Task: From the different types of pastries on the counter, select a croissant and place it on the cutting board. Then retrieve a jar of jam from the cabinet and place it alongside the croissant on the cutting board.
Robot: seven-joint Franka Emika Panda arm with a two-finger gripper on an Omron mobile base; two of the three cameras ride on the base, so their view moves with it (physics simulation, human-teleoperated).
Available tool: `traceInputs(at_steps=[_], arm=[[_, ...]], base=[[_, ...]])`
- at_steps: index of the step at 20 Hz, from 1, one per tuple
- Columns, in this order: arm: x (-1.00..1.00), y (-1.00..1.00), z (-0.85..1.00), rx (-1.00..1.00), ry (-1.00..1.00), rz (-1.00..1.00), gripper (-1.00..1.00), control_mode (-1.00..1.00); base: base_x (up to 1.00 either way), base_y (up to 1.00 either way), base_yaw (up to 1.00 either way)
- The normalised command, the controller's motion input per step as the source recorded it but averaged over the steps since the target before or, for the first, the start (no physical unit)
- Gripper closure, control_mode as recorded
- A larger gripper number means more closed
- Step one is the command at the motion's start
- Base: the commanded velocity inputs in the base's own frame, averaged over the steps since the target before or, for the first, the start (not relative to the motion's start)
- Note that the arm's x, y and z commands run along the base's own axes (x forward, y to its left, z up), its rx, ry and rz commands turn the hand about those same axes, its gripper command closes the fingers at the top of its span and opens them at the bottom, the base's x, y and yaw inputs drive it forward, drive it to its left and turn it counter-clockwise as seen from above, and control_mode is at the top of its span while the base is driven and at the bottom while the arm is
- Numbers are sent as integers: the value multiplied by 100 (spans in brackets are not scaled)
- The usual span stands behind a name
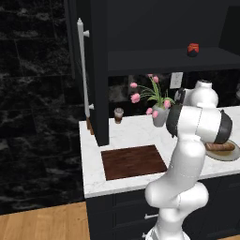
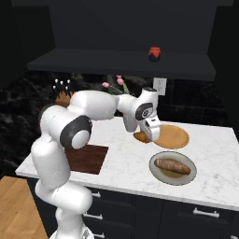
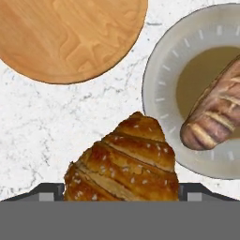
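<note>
The golden-brown croissant [image 3: 126, 159] fills the bottom of the hand view, wedged between my two dark fingertips [image 3: 50, 191], which touch it on both sides. My gripper [image 2: 150, 135] points down at the marble counter [image 2: 126, 163], shut on the croissant [image 2: 140, 137], just left of a round wooden board. The dark reddish cutting board [image 1: 133, 161] lies bare at the counter's left end, partly behind my arm in the right base view [image 2: 88, 158]. The red jar of jam [image 1: 192, 49] stands on the open cabinet's dark shelf [image 2: 154, 53].
A long brown roll [image 2: 172, 166] lies on a grey plate [image 3: 159, 93] to the right of the croissant. The round pale wooden board [image 3: 70, 37] lies beyond it. A vase of pink flowers [image 1: 159, 115] and a brown cup [image 1: 118, 115] stand at the back. The cabinet door [image 1: 98, 70] hangs open.
</note>
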Motion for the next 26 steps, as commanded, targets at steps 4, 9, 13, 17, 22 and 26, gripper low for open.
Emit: traceInputs(at_steps=[4,9,13,17,22,26], arm=[[-98,73,0,0,-4,1,100,-100],[-88,75,21,0,-3,1,100,-100],[0,25,2,-3,-2,4,100,-100],[-19,76,33,-2,1,16,100,-100],[-35,77,42,0,0,18,100,-100],[-18,16,5,0,-4,5,100,-100]], base=[[0,0,0],[0,0,0],[0,0,0],[0,0,0],[0,0,0],[0,0,0]])
